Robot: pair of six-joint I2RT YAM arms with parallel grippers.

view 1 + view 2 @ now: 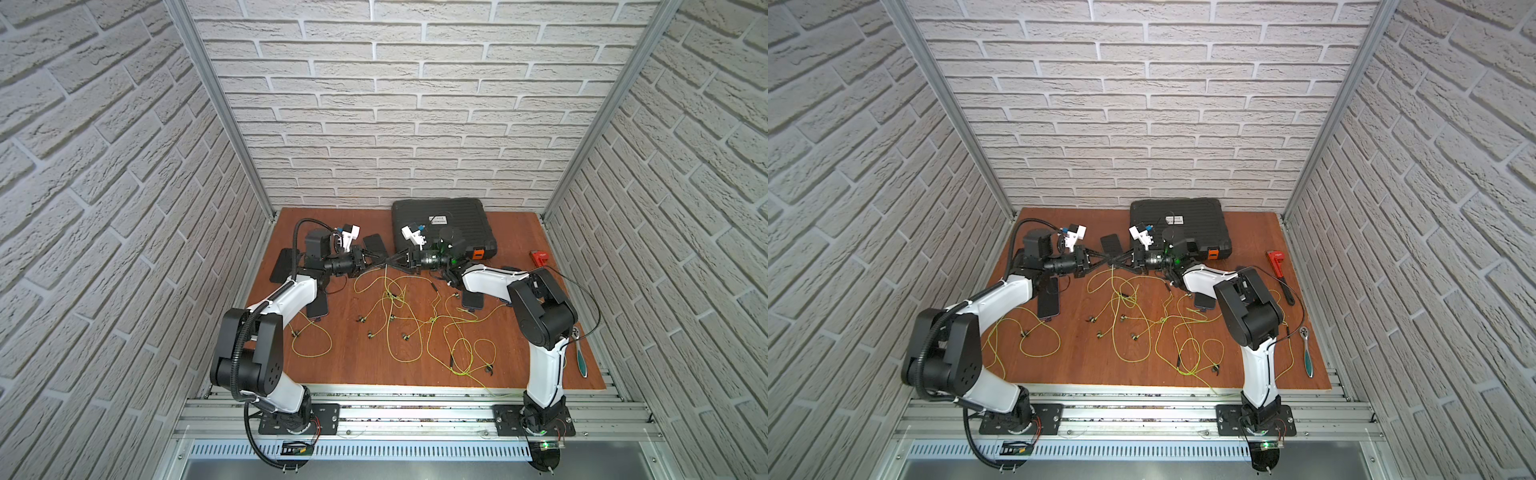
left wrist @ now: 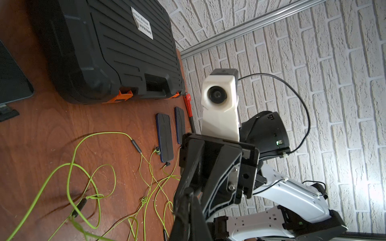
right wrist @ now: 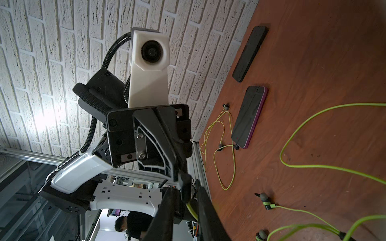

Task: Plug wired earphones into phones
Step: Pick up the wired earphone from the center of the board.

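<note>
Left gripper [image 3: 182,183] is pinched shut on the small dark plug end of the earphones [image 3: 266,201]. Right gripper [image 1: 395,263] meets it tip to tip, fingers apart either side of the thin lime-green cord. The other cords sprawl in loose loops over the scuffed reddish wood table [image 1: 519,232] among flat glossy phones [image 3: 248,116]. Ribbed black plastic case [image 1: 449,224] sits at the back, white brick-pattern walls [image 1: 415,104] all round.

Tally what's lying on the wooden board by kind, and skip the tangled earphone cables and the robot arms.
Phones: 5
Black case: 1
Red pipe wrench: 1
Ratchet: 1
Total: 8
</note>
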